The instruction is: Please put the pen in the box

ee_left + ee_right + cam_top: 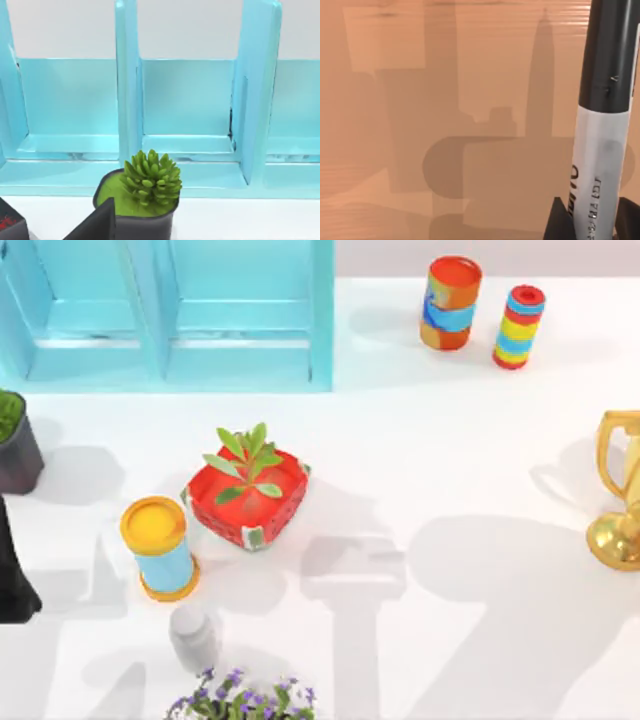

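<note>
Pen [600,130] is clamped upright in the right hand [592,220], over a brown wooden surface. No box identifiable from here, so placing remains. Left hand [95,225] sits parked by a dark succulent pot [145,220]; its grip cannot be judged.

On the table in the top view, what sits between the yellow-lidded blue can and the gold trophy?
The red pot with its green plant stands just beside the can; beyond it bare white table runs to the trophy.
</note>
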